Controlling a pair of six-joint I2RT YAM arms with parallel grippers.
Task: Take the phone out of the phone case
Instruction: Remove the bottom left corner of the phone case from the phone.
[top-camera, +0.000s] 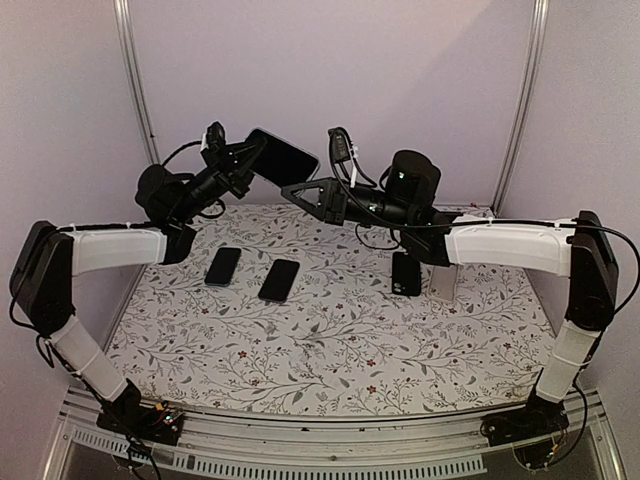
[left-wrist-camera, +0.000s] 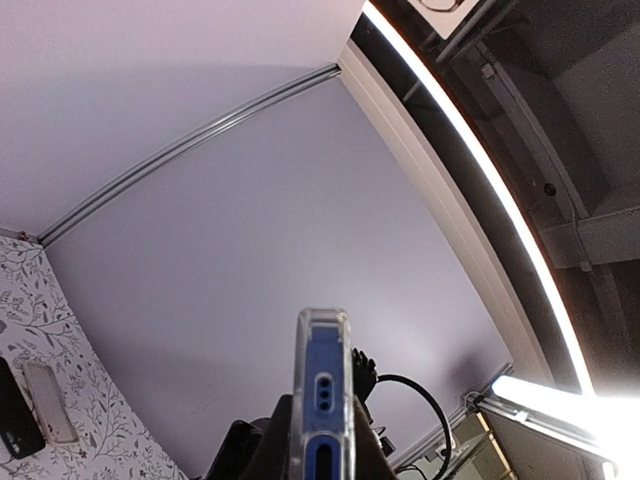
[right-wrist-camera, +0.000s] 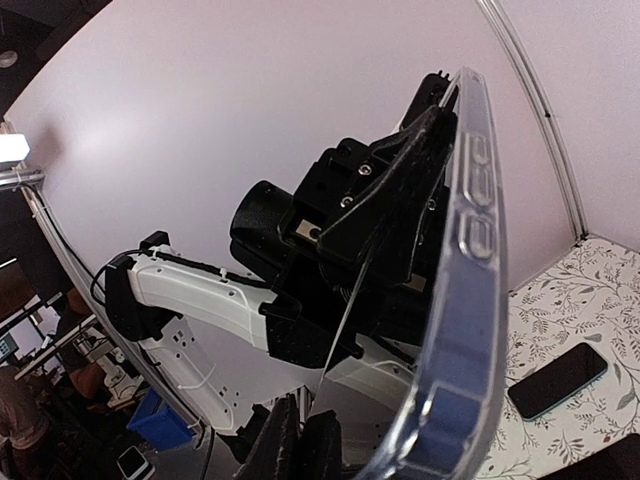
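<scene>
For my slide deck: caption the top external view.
Left gripper holds the cased phone aloft, right gripper close to its lower edge, over the floral table.

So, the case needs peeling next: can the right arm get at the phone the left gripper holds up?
Probably yes: the right gripper sits at the lower edge of the phone, which the left gripper holds in mid-air, with nothing between them.
</scene>
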